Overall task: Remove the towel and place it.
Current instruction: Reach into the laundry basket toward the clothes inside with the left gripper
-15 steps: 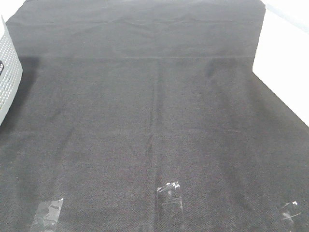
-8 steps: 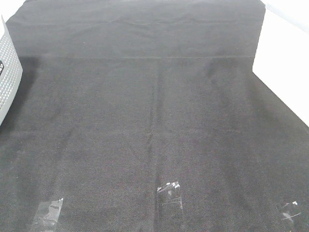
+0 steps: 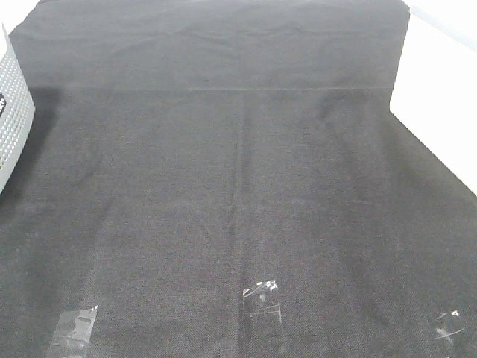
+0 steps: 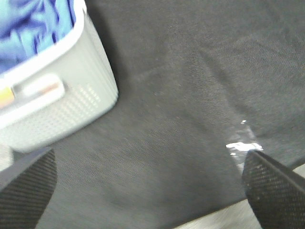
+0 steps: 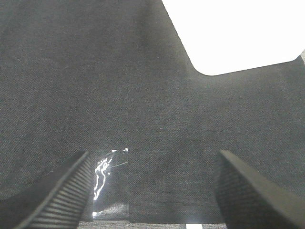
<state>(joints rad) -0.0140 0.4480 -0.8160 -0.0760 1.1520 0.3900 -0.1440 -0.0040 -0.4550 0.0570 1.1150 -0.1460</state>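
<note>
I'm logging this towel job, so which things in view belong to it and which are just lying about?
Belonging to the job: the towel, bunched in the basket; the left end effector and right end effector, both open and empty.
Just lying about: the black cloth over the table; clear tape pieces stuck on it.

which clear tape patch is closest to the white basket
The leftmost tape patch, on the same side of the black cloth as the basket; the middle patch and right patch lie farther right.
</note>
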